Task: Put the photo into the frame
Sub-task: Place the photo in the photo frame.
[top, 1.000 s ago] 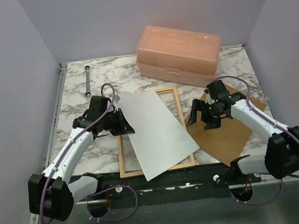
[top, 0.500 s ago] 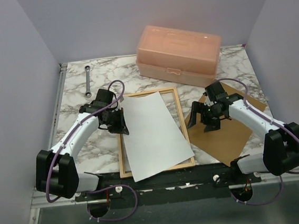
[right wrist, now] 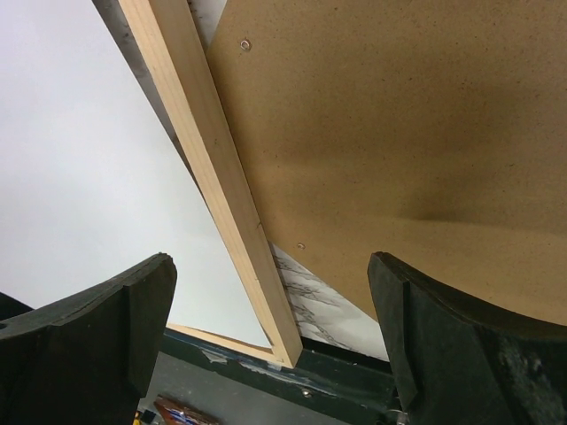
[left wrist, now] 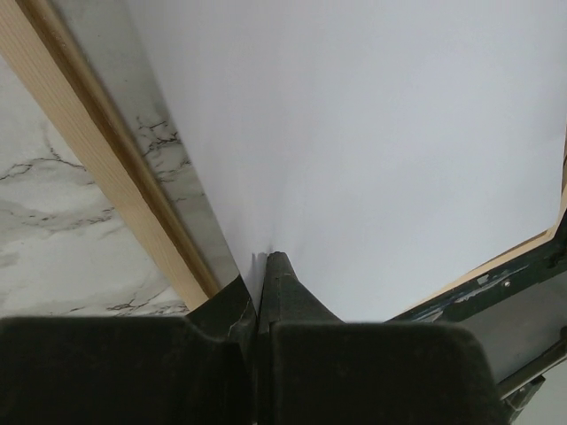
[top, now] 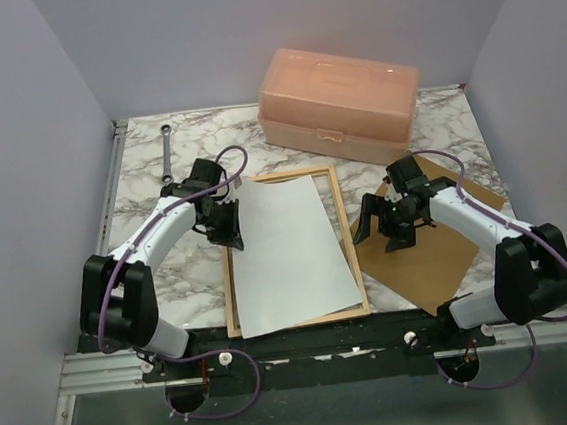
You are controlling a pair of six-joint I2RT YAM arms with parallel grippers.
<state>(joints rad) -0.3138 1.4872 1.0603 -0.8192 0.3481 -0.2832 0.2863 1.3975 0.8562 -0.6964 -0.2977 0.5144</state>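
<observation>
The photo (top: 290, 254) lies white back up over the frame (top: 344, 229), nearly in line with it. Its near left corner overlaps the front moulding. My left gripper (top: 233, 227) is shut on the photo's left edge. In the left wrist view the gripper (left wrist: 262, 266) pinches the photo (left wrist: 381, 133) just inside the frame's left moulding (left wrist: 97, 168), the sheet's edge raised a little. My right gripper (top: 385, 225) hangs open and empty right of the frame. In the right wrist view the gripper (right wrist: 270, 270) straddles the frame's right moulding (right wrist: 213, 186), beside the photo (right wrist: 80, 159).
A brown fibreboard backing panel (top: 439, 258) lies under the right gripper, against the frame's right side, also seen as the panel (right wrist: 399, 133). A peach plastic box (top: 338, 102) stands at the back. A wrench (top: 166, 153) lies at the back left. The black front rail (top: 306, 339) borders the frame.
The left gripper has moved away from the bases and turned the photo from skewed across the frame to nearly in line with it. The right gripper has barely shifted.
</observation>
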